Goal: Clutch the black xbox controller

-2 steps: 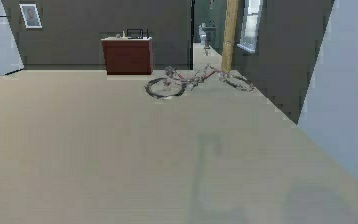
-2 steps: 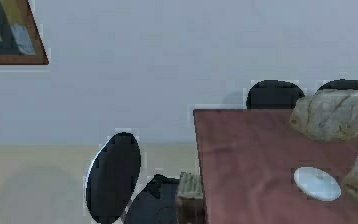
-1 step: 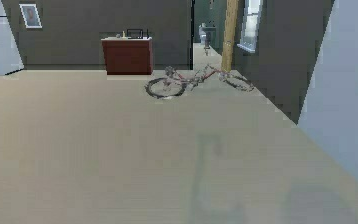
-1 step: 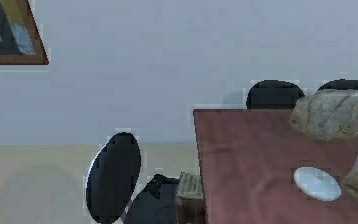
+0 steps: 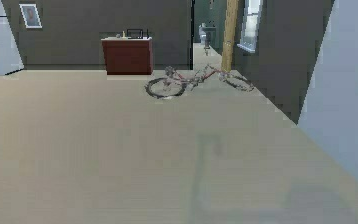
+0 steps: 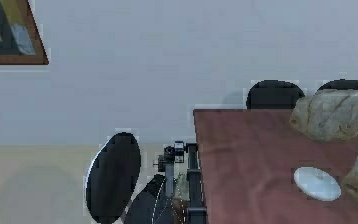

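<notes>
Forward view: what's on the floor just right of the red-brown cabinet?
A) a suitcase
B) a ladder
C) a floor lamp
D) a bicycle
D: a bicycle, with two wheels and a thin frame, shows just right of the cabinet.
</notes>
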